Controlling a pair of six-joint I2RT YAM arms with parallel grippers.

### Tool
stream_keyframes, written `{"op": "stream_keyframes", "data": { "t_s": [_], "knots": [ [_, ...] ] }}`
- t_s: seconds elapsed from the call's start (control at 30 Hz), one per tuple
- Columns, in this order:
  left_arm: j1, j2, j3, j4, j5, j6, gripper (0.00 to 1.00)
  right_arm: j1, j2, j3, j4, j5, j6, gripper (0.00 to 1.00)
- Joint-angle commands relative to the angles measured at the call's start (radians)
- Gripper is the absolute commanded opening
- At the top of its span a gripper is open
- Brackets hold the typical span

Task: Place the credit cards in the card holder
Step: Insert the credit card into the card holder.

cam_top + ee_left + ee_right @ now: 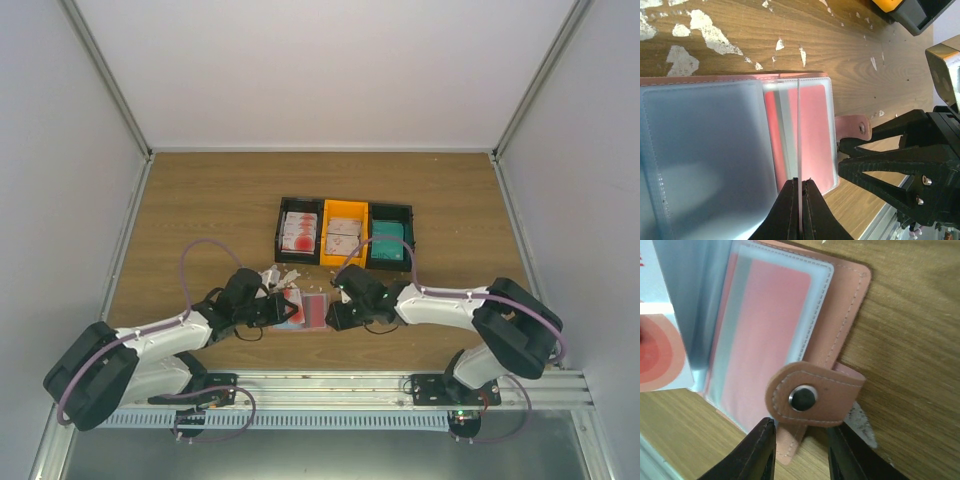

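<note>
Left gripper [799,183] jaws together, pinching a thin sheet [798,130] seen edge-on, upright over the open card holder [845,305]; sleeve or card, we cannot tell; right gripper [802,434] jaws apart, straddling the strap of the snap tab [810,396] at the holder's right edge; we see no clamp; holder lies flat on the table [200,200] between both grippers, clear sleeves over pink; white card with red rings [657,352] at its left side; white scraps [278,275] just behind; farther back we note the tray [345,205]: white-red cards [299,232] left, pale cards [343,236] in the orange middle, teal cards [388,245] right.
</note>
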Motion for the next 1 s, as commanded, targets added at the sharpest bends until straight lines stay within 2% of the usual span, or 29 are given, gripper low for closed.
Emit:
{"op": "stream_keyframes", "data": {
  "t_s": [0.0, 0.23, 0.97],
  "knots": [
    [0.006, -0.029, -0.002, 0.012, -0.007, 0.037, 0.00, 0.042, -0.032, 0.047, -0.140, 0.171, 0.016, 0.33],
    [0.028, -0.010, -0.013, 0.034, 0.069, 0.078, 0.00, 0.076, 0.001, 0.098, -0.172, 0.217, 0.020, 0.41],
    [0.064, 0.214, 0.030, 0.106, 0.202, 0.108, 0.00, 0.091, 0.077, 0.122, -0.163, 0.179, 0.023, 0.41]
  ]
}}
